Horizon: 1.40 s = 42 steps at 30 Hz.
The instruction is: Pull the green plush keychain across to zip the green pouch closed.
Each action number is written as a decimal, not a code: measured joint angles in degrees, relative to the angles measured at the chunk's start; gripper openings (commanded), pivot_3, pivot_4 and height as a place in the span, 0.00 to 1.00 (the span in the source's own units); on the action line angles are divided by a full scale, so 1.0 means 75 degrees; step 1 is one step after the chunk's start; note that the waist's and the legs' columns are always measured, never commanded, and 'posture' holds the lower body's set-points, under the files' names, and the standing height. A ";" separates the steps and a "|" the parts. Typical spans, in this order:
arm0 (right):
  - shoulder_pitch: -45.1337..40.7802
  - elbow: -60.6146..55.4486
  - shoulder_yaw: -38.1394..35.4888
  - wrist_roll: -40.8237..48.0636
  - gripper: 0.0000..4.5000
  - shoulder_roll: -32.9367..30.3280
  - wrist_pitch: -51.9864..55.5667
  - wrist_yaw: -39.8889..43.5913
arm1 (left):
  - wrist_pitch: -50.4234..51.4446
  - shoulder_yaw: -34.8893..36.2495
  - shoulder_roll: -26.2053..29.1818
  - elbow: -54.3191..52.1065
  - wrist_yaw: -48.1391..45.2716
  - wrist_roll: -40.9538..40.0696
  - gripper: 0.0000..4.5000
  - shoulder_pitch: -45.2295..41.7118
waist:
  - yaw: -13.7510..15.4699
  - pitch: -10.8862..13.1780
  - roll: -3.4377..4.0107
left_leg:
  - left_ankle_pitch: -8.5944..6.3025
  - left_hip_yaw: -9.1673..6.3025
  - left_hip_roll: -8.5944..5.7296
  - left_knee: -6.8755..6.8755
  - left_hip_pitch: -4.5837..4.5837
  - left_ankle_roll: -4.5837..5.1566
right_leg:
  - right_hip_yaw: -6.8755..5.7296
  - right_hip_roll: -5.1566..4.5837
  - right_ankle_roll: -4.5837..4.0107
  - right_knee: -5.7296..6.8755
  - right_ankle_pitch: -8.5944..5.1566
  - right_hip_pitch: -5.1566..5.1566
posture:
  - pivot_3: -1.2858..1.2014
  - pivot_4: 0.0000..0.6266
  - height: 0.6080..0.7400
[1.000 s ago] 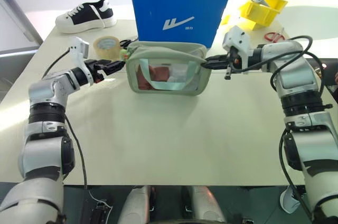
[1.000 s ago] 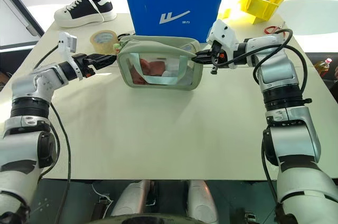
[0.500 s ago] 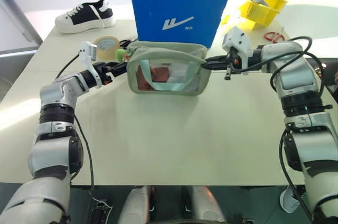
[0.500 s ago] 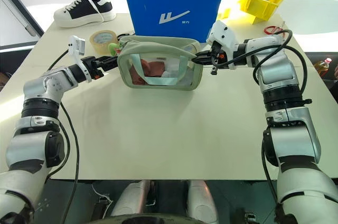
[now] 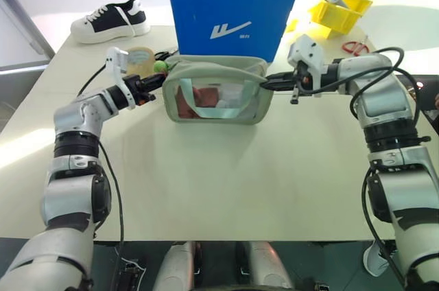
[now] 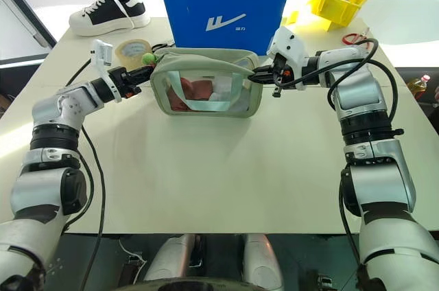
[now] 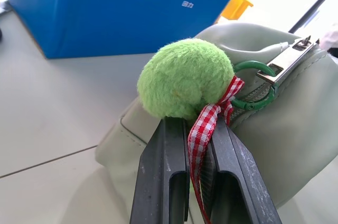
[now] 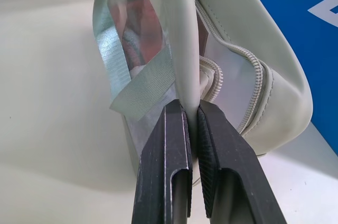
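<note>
The pale green pouch (image 5: 218, 92) stands upright mid-table, its clear front showing red and whitish-grey contents. At its left end sits the green plush keychain (image 7: 185, 78), hooked by a green ring (image 7: 254, 84) to the zipper pull (image 7: 288, 60). My left gripper (image 7: 198, 126) is shut on the keychain's red-checked ribbon just under the plush ball; in the left eye view it (image 5: 153, 81) points level at the pouch's left end. My right gripper (image 8: 193, 109) is shut on the edge of the pouch's right end, reaching in from the right (image 5: 269, 83).
A blue cardboard box (image 5: 232, 9) stands right behind the pouch. A roll of tape (image 5: 139, 57) lies behind my left gripper, a black-and-white shoe (image 5: 112, 19) at the far left. A yellow bin (image 5: 341, 9) and red scissors (image 5: 355, 47) sit at the far right.
My left gripper has moved right to the pouch's left end and shut on the green plush keychain. The right gripper has kept its grip on the pouch.
</note>
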 measured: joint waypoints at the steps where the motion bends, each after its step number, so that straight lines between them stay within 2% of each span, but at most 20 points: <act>1: 0.0011 -0.0020 0.0000 0.0000 0.00 0.0000 0.0000 -0.0003 | 0.0000 0.0008 0.0052 -0.0015 0.0021 0.0000 0.01 0.0000 | -0.0001 0.0000 0.0000 | 0.0000 0.0000 0.0000 0.0000 0.0000 0.0000 | 0.0000 0.0000 0.0000 0.0000 0.0000 0.0000 | 0.52 0.24 1.00; 8: 0.0030 -0.0062 0.0000 -0.0001 0.00 -0.0001 -0.0001 -0.0069 | 0.0357 0.0076 0.0666 -0.1156 -0.0028 -0.0158 0.01 0.0023 | 0.0002 0.0000 0.0000 | -0.0001 -0.0003 0.0000 -0.0002 0.0000 -0.0002 | 0.0001 -0.0002 0.0000 -0.0001 0.0000 0.0000 | 0.52 0.24 1.00; 12: 0.0036 -0.0062 -0.0002 -0.0004 0.00 -0.0012 -0.0001 -0.0094 | 0.0469 -0.0152 0.0699 -0.2067 -0.0109 -0.0156 0.01 -0.0202 | 0.0023 0.0000 0.0000 | 0.0000 -0.0004 0.0000 -0.0001 0.0000 -0.0004 | 0.0001 -0.0003 0.0000 -0.0003 0.0000 0.0003 | 0.52 0.24 1.00; 16: 0.0040 -0.0062 0.0001 -0.0003 0.00 0.0035 -0.0006 -0.0134 | -0.0039 -0.1037 0.0288 -0.2498 -0.0167 0.0373 0.01 -0.0764 | 0.0042 0.0000 0.0000 | 0.0000 -0.0002 -0.0001 0.0001 0.0002 -0.0003 | 0.0001 -0.0004 0.0000 -0.0005 0.0000 0.0009 | 0.52 0.24 1.00; 21: 0.0046 -0.0070 0.0004 0.0004 0.00 0.0134 -0.0012 -0.0162 | -0.1008 -0.2301 -0.0309 -0.2063 -0.0296 0.1410 0.01 -0.1086 | -0.0013 0.0000 0.0000 | 0.0001 0.0006 0.0000 -0.0003 0.0002 -0.0001 | 0.0002 0.0004 0.0000 0.0000 0.0000 0.0000 | 0.52 0.24 1.00; 24: 0.0048 -0.0084 0.0004 0.0004 0.00 0.0159 -0.0011 -0.0168 | -0.1391 -0.2565 -0.0290 -0.1817 -0.0531 0.1747 0.27 -0.1226 | -0.0004 0.0000 0.0000 | 0.0002 0.0007 0.0001 -0.0002 0.0002 0.0001 | 0.0002 0.0006 0.0000 0.0001 0.0000 0.0001 | 0.52 0.24 1.00; 30: 0.0129 -0.0215 -0.0005 0.0004 0.00 0.0147 -0.0010 -0.0177 | -0.1630 -0.2589 -0.0082 -0.1638 -0.0746 0.1985 0.93 -0.1303 | 0.0001 0.0000 0.0000 | 0.0001 0.0006 0.0001 0.0002 0.0002 0.0002 | 0.0002 0.0007 0.0000 0.0001 0.0000 0.0003 | 0.52 0.24 1.00; 37: 0.0148 -0.0232 -0.0006 0.0009 0.00 0.0159 -0.0010 -0.0231 | -0.1055 -0.2462 0.0777 -0.2409 -0.1435 0.1823 0.93 -0.1310 | -0.0010 0.0000 0.0000 | 0.0002 0.0005 0.0001 0.0001 0.0002 0.0002 | 0.0002 0.0008 0.0001 0.0002 0.0000 0.0003 | 0.52 0.24 1.00; 42: 0.0183 -0.0289 -0.0007 0.0014 0.00 0.0154 -0.0006 -0.0238 | -0.0668 -0.2200 0.1424 -0.3066 -0.1739 0.1661 0.93 -0.0548 | -0.0004 0.0000 0.0000 | 0.0002 0.0003 0.0002 0.0004 0.0006 0.0002 | 0.0002 0.0008 0.0000 0.0005 -0.0001 0.0006 | 0.52 0.24 1.00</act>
